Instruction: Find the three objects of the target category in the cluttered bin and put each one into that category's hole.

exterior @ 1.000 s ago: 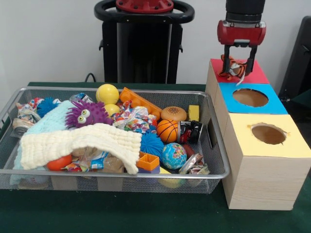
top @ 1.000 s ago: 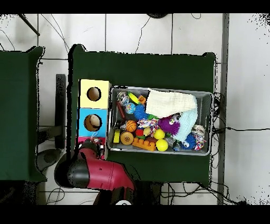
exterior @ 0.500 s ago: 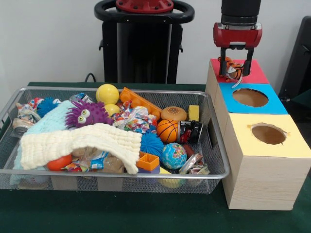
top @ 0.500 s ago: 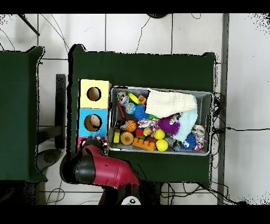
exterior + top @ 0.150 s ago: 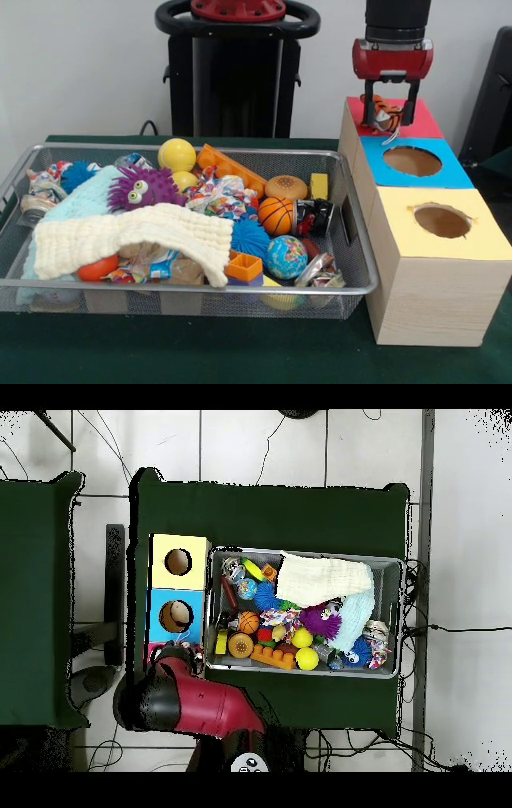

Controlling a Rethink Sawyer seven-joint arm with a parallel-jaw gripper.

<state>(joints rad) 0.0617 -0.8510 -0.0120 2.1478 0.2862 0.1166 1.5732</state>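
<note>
The bin (image 5: 352, 280) sits on the green bench (image 5: 240, 356), left of the boxes. It holds a cream cloth (image 5: 136, 236), a purple fuzzy toy (image 5: 144, 186), a yellow ball (image 5: 177, 154), a basketball (image 5: 276, 214) and a globe ball (image 5: 286, 256). To the right stand the yellow box (image 5: 436, 264), the blue box (image 5: 412, 162) and the red box (image 5: 424, 122). My fingers (image 5: 389, 114) hang over the red box, spread to either side of an orange striped toy (image 5: 382, 114) at its top. I cannot tell whether they touch it.
</note>
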